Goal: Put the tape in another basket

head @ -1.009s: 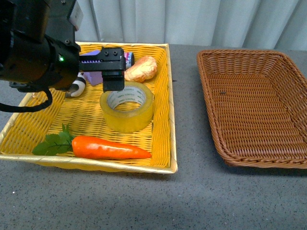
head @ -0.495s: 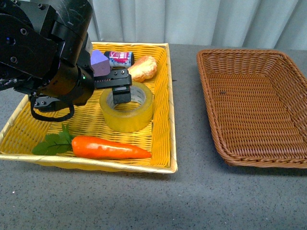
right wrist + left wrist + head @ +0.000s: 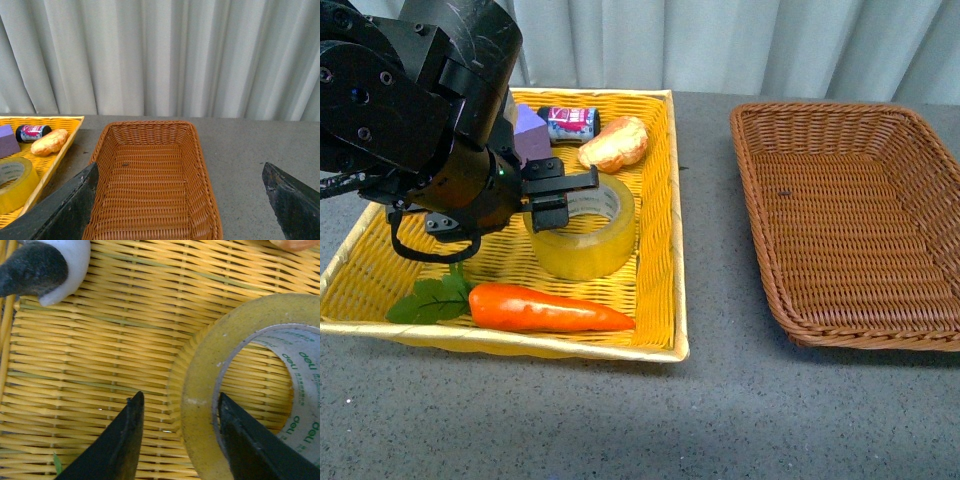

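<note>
**A:** Front view first. Over the last second the left gripper (image 3: 558,200) has dropped from above the tape (image 3: 582,238) right down onto the roll's left wall. The tape itself hasn't budged, it's sitting in the yellow basket (image 3: 672,260) (carrot (image 3: 545,308) just in front of it).

**B:** Grabbed yet?

**A:** Not by the left wrist view. One finger (image 3: 245,450) is inside the core and the other is outside, with the wall between them. There's a gap showing on the outer side, so the jaws are spread and not clamped. Looks lined up, my guess is squeeze and lift comes next.

**B:** Other arm?

**A:** In the right wrist view the right gripper (image 3: 177,210) is spread wide and holding nothing, hanging over the brown basket (image 3: 150,185). No tape in there yet, so the actual move hasn't started.
</note>
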`<action>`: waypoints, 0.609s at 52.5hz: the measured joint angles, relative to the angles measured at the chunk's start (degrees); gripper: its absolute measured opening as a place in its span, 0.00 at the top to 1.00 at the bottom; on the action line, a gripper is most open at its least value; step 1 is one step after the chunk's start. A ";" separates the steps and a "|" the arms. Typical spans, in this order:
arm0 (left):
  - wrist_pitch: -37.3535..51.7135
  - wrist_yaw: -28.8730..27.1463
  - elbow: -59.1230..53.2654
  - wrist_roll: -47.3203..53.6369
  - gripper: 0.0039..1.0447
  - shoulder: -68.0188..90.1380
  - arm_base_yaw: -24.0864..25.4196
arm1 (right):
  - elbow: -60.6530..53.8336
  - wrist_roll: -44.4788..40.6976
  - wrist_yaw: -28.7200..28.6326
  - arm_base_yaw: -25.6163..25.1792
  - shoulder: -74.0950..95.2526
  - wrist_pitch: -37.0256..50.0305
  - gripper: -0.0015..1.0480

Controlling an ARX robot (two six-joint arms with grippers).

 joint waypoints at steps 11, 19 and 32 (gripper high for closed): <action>-0.46 -0.02 0.57 -1.14 0.84 -0.04 -0.59 | 0.00 0.00 0.00 0.00 0.00 0.00 0.09; -1.01 0.13 0.92 -1.53 0.85 -0.68 -0.68 | 0.00 0.00 0.00 0.00 0.00 0.00 0.09; 1.60 8.81 2.10 8.81 0.85 -8.11 -0.63 | 0.00 0.00 0.00 0.00 0.00 0.00 0.09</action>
